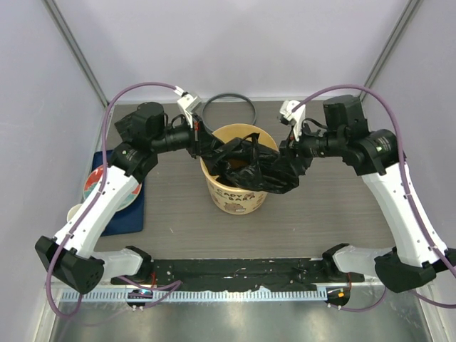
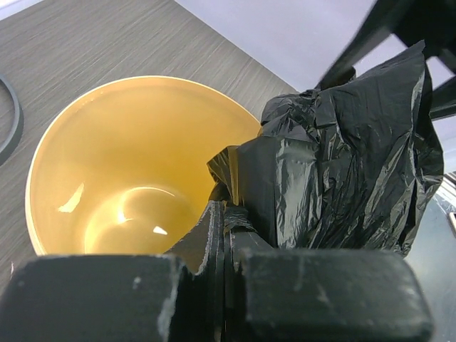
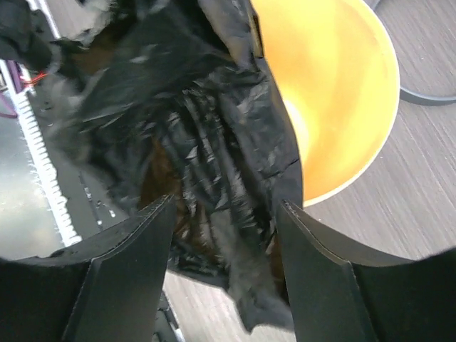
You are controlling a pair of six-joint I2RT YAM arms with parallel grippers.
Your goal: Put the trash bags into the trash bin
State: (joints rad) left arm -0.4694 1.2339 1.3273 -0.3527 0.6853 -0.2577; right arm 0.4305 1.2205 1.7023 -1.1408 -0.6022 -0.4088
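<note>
Nearest the lens in the left wrist view, the left gripper (image 2: 225,221) was pinched tight on a twisted corner of the trash bag (image 2: 342,164), just above the near rim of the trash bin (image 2: 128,164). In its own view, the right gripper (image 3: 224,249) had its jaws spread wide with crinkled film bunched between them. Whether either finger pressed on that film could not be told.

From above, the bag (image 1: 249,167) stretched between the two grippers across the bin's mouth. Some of it sagged inside, and a fold hung outside over the right rim of the bin (image 1: 235,201).

I judged the task only partly done: the sheet was over the bin but not fully in it. What remained was to lower or push the film down and bring in the overhanging fold.

The left wrist view showed the bin's yellow floor, which was bare, so nothing had reached the bottom. Only the overhead view showed how far the film spilled past the rim. It also showed the grey ring (image 1: 228,93) leaning against the back wall just beyond the bin.
</note>
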